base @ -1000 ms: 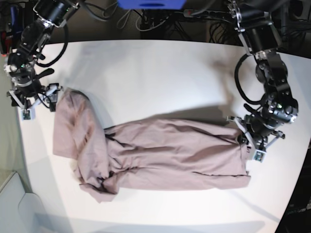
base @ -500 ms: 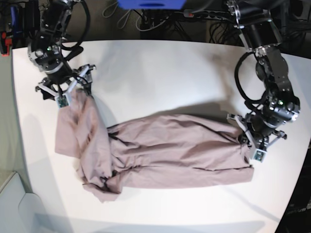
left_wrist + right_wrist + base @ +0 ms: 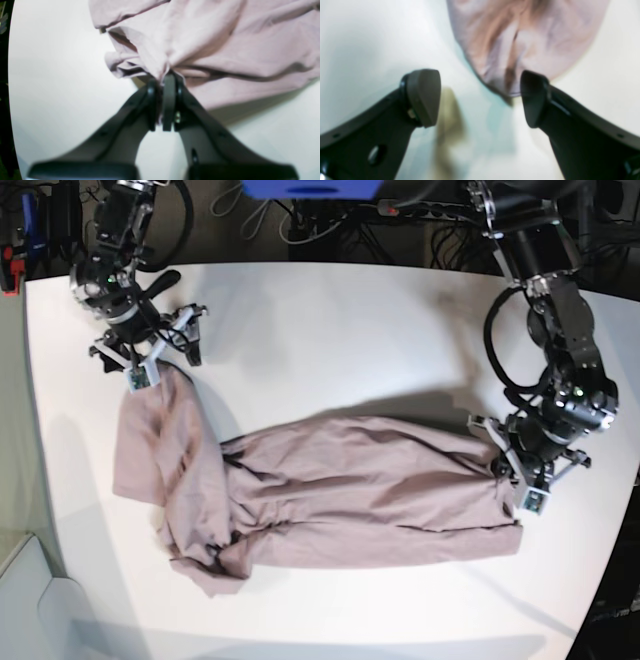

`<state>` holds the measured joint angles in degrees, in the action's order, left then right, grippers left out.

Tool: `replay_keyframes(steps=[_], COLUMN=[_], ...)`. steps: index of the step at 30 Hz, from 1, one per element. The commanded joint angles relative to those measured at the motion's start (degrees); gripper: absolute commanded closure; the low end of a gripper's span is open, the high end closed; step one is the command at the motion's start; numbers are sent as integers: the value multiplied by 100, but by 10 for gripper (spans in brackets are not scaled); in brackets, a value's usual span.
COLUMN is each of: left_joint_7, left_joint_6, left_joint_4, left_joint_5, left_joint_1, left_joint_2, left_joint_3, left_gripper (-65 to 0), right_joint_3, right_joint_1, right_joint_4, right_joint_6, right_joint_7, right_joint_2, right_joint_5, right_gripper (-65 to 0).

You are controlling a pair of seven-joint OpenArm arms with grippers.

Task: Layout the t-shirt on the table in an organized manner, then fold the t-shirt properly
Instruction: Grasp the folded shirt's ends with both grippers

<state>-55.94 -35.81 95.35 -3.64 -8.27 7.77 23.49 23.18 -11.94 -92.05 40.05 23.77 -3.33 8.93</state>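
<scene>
The mauve t-shirt (image 3: 340, 495) lies crumpled on the white table (image 3: 330, 320), stretched left to right, with a bunched fold at the left. My left gripper (image 3: 500, 466) is shut on the shirt's right edge. The left wrist view shows its closed jaws (image 3: 165, 77) pinching a fold of the cloth (image 3: 212, 37) well above the table (image 3: 50, 75). My right gripper (image 3: 165, 360) is open at the shirt's upper left corner. In the right wrist view its fingers (image 3: 480, 97) stand apart and empty over the table (image 3: 370, 37), with the shirt's rounded edge (image 3: 527, 37) just ahead.
Dark cables and equipment line the table's far edge, with a blue object (image 3: 310, 188) at the top middle. The table's curved edge runs down the right side. A pale grey surface (image 3: 30, 600) sits off the table at the bottom left.
My right arm has swung from the table's left edge to the shirt's upper left corner, still open. The left gripper keeps its hold on the right edge, barely moved.
</scene>
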Motion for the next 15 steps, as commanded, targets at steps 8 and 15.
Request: replay_keyframes(steps=[8, 15], left_joint_7=[131, 104], left_joint_6=[8, -1], left_joint_4=[96, 175], left_joint_5=[-45, -54], left_joint_1=[-118, -118], left_joint_2=[63, 63], left_joint_3=[12, 12], left_gripper=[-2, -2], right_joint_3=[-1, 43], right_joint_1=[214, 179], right_joint_4=[480, -65], right_joint_6=[-5, -5], right_joint_7=[-254, -219], right_joint_2=[118, 136], right_joint_5=[-71, -53], right_gripper=[-360, 0])
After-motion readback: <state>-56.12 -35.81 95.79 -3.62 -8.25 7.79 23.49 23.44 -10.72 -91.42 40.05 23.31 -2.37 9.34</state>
